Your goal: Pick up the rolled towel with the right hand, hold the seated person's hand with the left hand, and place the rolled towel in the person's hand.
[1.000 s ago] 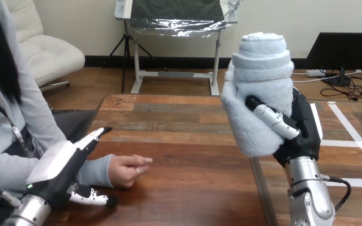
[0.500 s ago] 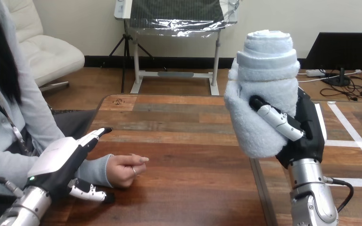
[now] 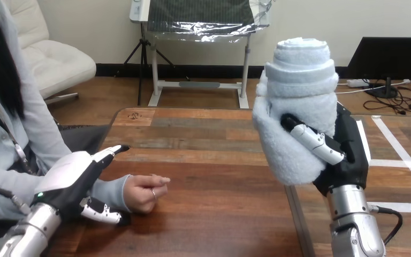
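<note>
**Fig.** Head view across the wooden table [image 3: 214,160]; person seated at view's left.

**(a) Right hand** [image 3: 348,155]: raised well above the table at view's right, w/ the silver forearm coming up from the bottom edge. It is grasping the rolled towel [image 3: 299,101]. The right thumb [image 3: 313,142] lies diag. across the towel's front and the palm sits behind it. The other fingers are hidden by the roll. The towel is pale and fluffy, held upright w/ its spiral end on top. Its lower part bulges out below the thumb. It is clear of the table and touches only this hand.

**(b) Left hand** [image 3: 72,179]: low at view's left, white back shell facing up. Fingers are straight and point fwd-right, i.e. released, not clenched. The hand sits over the person's sleeve [image 3: 109,193], just behind the wrist. The left thumb [image 3: 104,214] lies low on the near side of the cuff, close to the table top. Whether the hand actually touches the sleeve: cannot tell.

**(c) Person's hand** [image 3: 145,191]: rests on the table just ahead of the left hand. Its fingers are loosely curled, tips toward the table's middle.

**Relations:** the towel and right hand are well apart from the person's hand, w/ bare table top btw. them. The towel is held higher than both the left hand and the person's hand.
</note>
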